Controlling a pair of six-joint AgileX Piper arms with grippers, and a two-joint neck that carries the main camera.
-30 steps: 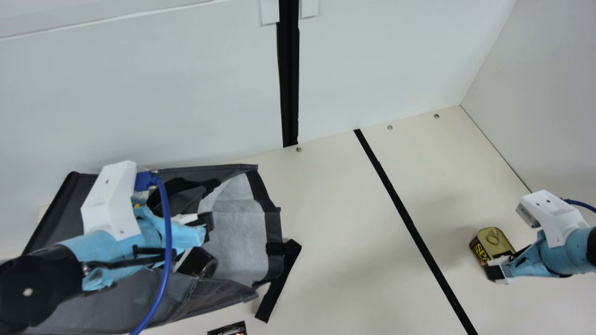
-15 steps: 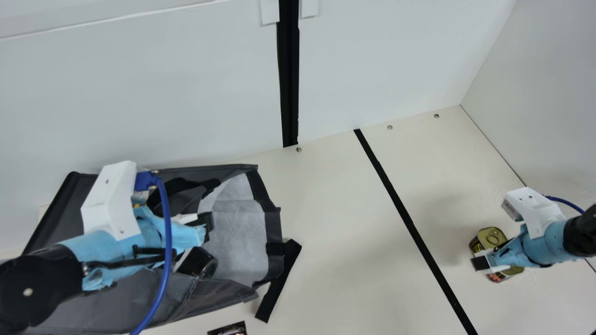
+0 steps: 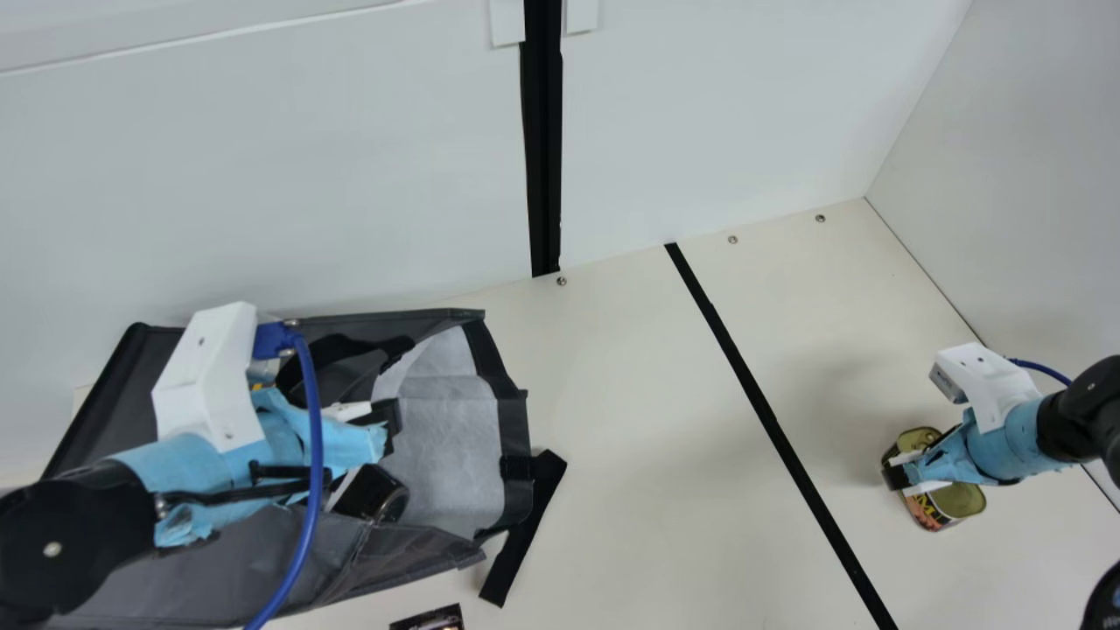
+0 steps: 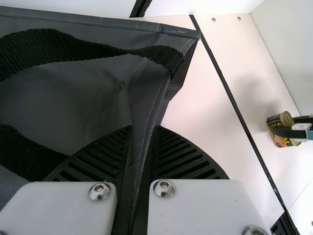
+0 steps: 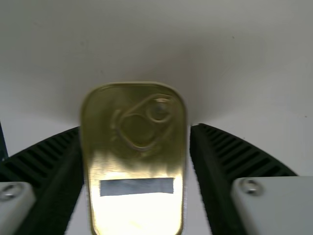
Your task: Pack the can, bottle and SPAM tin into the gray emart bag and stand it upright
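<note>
The gray bag [image 3: 437, 437] lies on its side at the left, its mouth facing right and its pale lining showing. My left gripper [image 3: 385, 455] is over the mouth; in the left wrist view my left gripper [image 4: 143, 134] is shut on the bag's seamed side [image 4: 151, 88]. The SPAM tin [image 3: 958, 500] stands on the table at the far right, with my right gripper [image 3: 906, 477] over it. In the right wrist view my right gripper [image 5: 137, 128] is open around the tin [image 5: 139, 171], one finger on either side, a narrow gap showing at one.
A black strap [image 3: 522, 529] sticks out from the bag's mouth onto the table [image 3: 630, 420]. A dark printed item [image 3: 429, 619] lies at the bottom edge. A black line crosses the table between the arms; walls stand behind and at right.
My right gripper has moved left and slightly up in the main view, from the tin's lower end over its middle. The left arm and bag have kept still.
</note>
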